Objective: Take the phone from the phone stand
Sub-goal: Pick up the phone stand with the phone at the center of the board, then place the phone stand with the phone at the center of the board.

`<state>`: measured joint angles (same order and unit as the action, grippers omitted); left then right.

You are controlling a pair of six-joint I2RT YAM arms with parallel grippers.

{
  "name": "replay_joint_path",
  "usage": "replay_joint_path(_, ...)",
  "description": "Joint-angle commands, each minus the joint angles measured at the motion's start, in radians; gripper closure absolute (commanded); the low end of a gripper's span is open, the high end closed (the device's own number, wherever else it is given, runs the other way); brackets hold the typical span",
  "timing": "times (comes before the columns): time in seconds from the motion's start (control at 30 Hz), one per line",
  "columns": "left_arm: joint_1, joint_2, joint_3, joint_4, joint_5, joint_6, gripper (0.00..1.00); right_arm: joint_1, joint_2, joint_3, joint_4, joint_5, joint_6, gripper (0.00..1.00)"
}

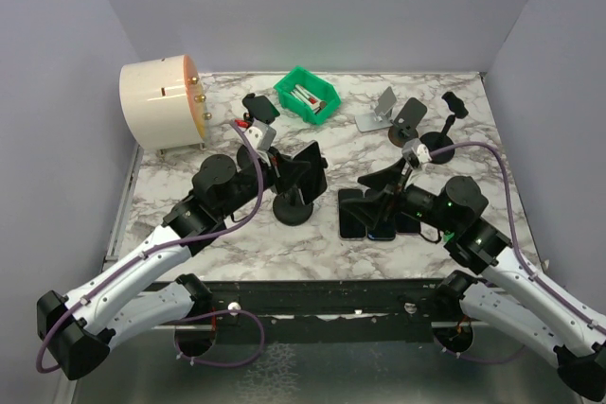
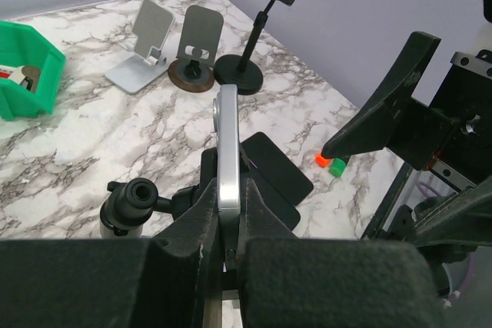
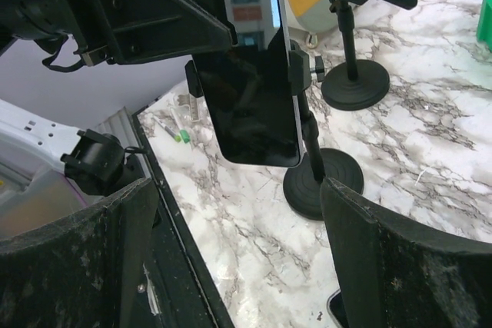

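Note:
The phone point(image 3: 250, 67), dark screen and silver rim, stands upright in the clamp of the black phone stand point(image 3: 323, 183), which has a thin pole and a round base. My left gripper point(image 2: 228, 190) is shut on the phone's point(image 2: 227, 144) silver edge, a finger pressing each face. From above, the left gripper point(image 1: 301, 166) is at the phone point(image 1: 311, 160), over the stand's base point(image 1: 295, 208). My right gripper point(image 3: 238, 209) is open with nothing between its fingers, facing the phone's screen from a short way off. In the top view the right gripper point(image 1: 385, 182) hangs right of the stand.
Several dark phones point(image 1: 377, 215) lie flat under the right gripper. Behind are a green bin point(image 1: 307, 95), a white round device point(image 1: 161, 103), a silver stand point(image 1: 383, 109), a brown-based stand point(image 1: 409, 120) and black pole stands point(image 1: 453, 111) point(image 1: 258, 109).

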<state>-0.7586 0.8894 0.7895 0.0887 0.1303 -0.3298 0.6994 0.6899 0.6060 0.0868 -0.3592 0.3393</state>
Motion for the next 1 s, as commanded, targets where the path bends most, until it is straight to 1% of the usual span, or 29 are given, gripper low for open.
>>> replay_joint_path(0.0, 0.002, -0.046, 0.067, 0.194, -0.006, -0.051, 1.0, 0.0, -0.024, 0.036, -0.044, 0.019, -0.016, 0.09)
replay_joint_path(0.27, 0.002, -0.05, 0.056, 0.215, -0.014, -0.078, 1.0, 0.0, -0.048, 0.042, -0.063, 0.028, -0.014, 0.09)
replay_joint_path(0.53, 0.002, -0.062, -0.014, 0.232, 0.009, -0.114, 1.0, 0.0, -0.062, 0.038, -0.078, 0.038, -0.02, 0.09)
replay_joint_path(0.97, 0.002, -0.064, -0.08, 0.229, 0.018, -0.136, 1.0, 0.0, -0.069, 0.022, -0.085, 0.044, -0.02, 0.09)
